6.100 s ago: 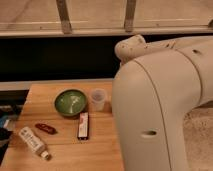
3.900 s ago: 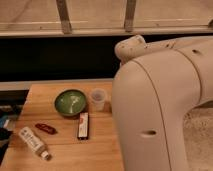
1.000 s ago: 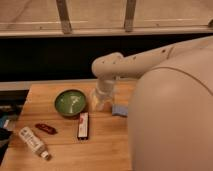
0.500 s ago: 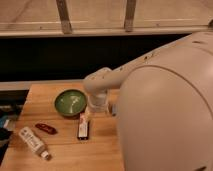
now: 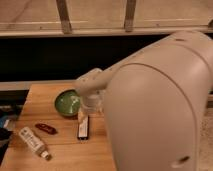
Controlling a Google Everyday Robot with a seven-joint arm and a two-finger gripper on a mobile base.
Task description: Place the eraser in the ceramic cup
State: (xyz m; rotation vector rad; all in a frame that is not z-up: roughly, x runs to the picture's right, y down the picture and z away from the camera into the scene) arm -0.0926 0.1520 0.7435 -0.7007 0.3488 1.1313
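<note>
Eraser (image 5: pixel 83 128) lies flat on the worktop (image 5: pixel 65 152), just beside the near edge of the green bowl (image 5: pixel 60 104), long axis running away from the camera. Claw (image 5: pixel 82 115) is over its far end, spread wide, nothing held. My read: light, stiff bar, grippy rubber, not fragile. It sits low, so pinch across the narrow width on the black long sides, near mid-length so it won't pivot. Ceramic cup is partly hidden behind the arm.

Perhaps a lab: wooden table (image 5: pixel 65 156) beneath metal-framed windows (image 5: pixel 95 12).
</note>
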